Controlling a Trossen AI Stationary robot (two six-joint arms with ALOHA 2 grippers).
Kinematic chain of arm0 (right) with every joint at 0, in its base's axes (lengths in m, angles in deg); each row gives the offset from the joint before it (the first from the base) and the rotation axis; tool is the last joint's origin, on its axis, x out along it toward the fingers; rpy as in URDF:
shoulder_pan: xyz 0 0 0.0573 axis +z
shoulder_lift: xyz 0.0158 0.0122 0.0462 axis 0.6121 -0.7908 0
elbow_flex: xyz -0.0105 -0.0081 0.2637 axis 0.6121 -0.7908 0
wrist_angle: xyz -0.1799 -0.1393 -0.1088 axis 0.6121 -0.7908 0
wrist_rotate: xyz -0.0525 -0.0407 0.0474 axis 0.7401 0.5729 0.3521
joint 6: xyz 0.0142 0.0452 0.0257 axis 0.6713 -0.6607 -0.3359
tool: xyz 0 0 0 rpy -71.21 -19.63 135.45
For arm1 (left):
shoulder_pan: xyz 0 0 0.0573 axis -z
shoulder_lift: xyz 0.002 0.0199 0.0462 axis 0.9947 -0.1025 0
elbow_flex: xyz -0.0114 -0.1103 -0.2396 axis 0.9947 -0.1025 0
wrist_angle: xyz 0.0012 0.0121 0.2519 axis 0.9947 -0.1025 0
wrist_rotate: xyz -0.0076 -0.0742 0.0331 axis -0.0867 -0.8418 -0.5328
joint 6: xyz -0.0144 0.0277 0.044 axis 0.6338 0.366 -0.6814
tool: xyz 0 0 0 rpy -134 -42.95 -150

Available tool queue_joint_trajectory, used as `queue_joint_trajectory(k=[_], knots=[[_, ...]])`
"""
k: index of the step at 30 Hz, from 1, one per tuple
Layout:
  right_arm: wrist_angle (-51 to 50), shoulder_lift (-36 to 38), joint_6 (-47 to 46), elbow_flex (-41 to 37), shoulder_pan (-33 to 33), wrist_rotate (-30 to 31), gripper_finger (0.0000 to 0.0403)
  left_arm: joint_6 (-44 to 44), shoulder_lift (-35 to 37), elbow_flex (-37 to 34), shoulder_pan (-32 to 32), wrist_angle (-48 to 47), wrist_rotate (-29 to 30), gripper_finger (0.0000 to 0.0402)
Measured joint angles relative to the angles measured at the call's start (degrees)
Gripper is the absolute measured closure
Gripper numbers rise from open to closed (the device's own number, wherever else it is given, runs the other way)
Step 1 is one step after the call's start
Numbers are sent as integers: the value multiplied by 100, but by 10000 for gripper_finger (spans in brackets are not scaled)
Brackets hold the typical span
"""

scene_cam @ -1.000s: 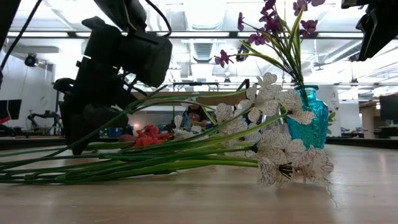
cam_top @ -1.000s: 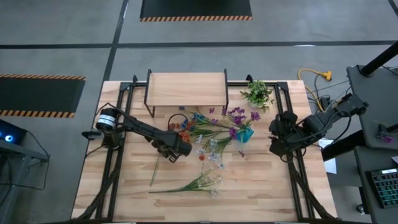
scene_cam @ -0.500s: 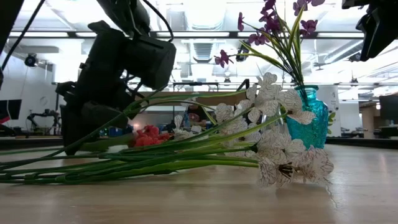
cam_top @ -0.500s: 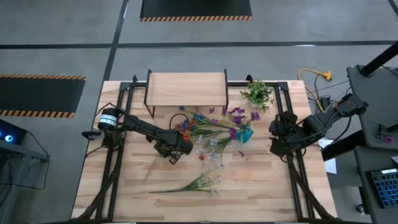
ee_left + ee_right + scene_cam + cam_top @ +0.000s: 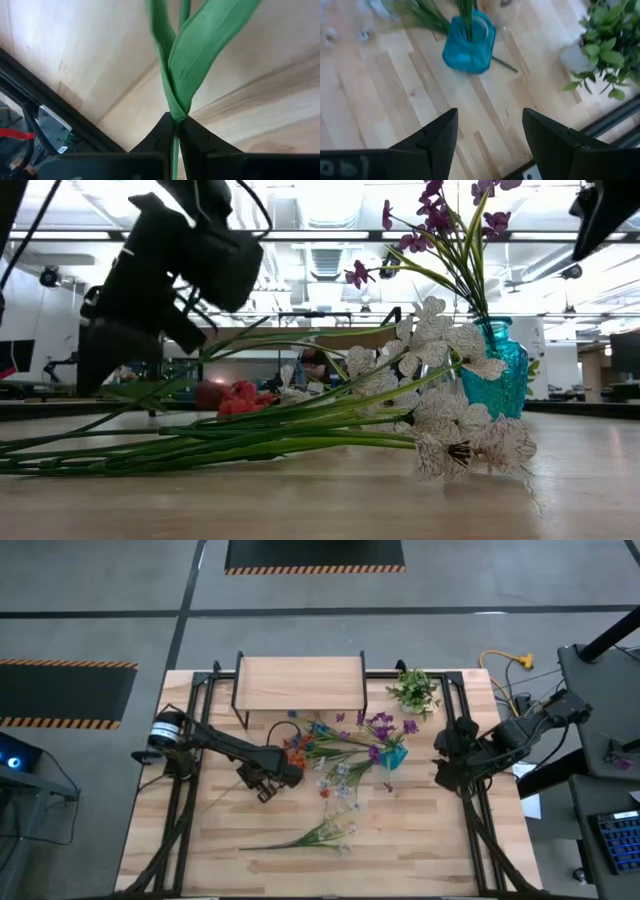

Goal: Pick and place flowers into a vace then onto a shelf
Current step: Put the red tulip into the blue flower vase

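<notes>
My left gripper [image 5: 262, 783] is shut on the green stem [image 5: 176, 75] of one flower, left of the flower pile, a little above the table. Orange blooms [image 5: 295, 746] lie beside the gripper. More flowers [image 5: 340, 775] lie loose mid-table, and a white bunch [image 5: 335, 830] lies nearer. A teal vase [image 5: 393, 755] holding purple flowers stands upright on its base right of the pile. The shelf [image 5: 298, 683] stands on its black legs at the far edge. My right gripper [image 5: 445, 765] hangs open, high up at the vase's right. My left gripper pinches the stem between its two fingertips [image 5: 162, 131], just below where a long leaf [image 5: 210, 40] branches off. The fingers slant down from above and lie across the stem. The held part is raised; the stem's tail [image 5: 218, 800] slopes toward the table's left.
A small leafy potted plant [image 5: 414, 690] stands at the far right, behind the vase. Black frame rails [image 5: 185, 790] run along the table's left and right sides. Bare wood lies near the front edge and between the vase [image 5: 469, 42] and the right rail.
My left gripper has shut on the stem, then risen and drawn a little toward the table's left, rolling as it went. The held stem has come up with it, and its tail has swung from pointing at the near edge to pointing left. The other flowers stay put.
</notes>
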Motion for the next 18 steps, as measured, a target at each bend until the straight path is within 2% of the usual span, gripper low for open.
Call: queue_joint_trajectory(k=[4, 7, 13, 18], knots=[[5, 0, 238, 328, -2, 209, 188, 166, 649, 25, 8, 6, 118, 401], [9, 2, 398, 580, -1, 368, 188, 474, 1120, 52, 93, 95, 467, 401], [238, 4, 744, 897, -2, 748, 188, 688, 1964, 112, 359, 540, 1391, 401], [875, 31, 1265, 925, -2, 1015, 188, 653, 2225, 299, 489, 643, 2135, 401]])
